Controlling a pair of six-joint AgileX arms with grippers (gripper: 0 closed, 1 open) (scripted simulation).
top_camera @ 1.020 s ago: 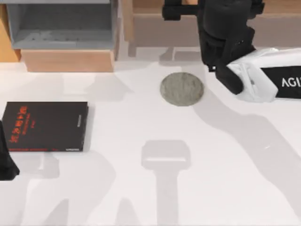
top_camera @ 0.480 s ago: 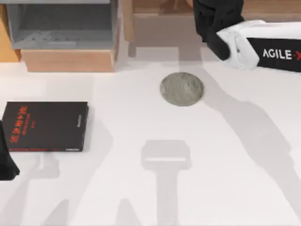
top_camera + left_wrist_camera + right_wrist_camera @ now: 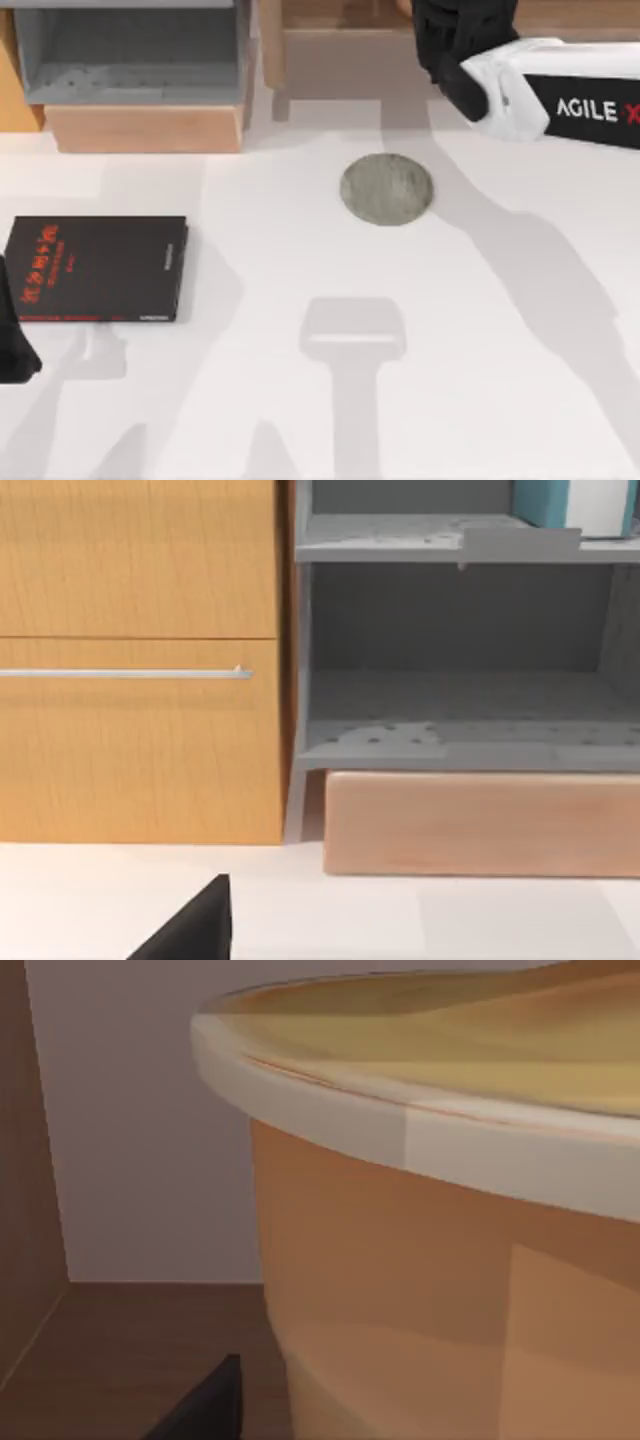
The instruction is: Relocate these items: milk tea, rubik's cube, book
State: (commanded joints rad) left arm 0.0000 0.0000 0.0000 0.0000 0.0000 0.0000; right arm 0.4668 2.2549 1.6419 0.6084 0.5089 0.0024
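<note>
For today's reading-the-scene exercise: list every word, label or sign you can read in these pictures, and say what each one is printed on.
"AGILE X": black panel on the white casing of the right arm, at the top view's upper right; the lettering runs off the picture's edge.
Red characters on the cover of the black book, at the table's left: too blurred to read.
Small pale print along the black book's right edge: too small to read.
The milk tea shows no lettering.

Counts: one black book with red lettering [image 3: 97,268]; one grey round mat [image 3: 387,189]; one milk tea cup [image 3: 450,1290]; one teal-blue book [image 3: 575,505], probably, partly cut off; two arms
</note>
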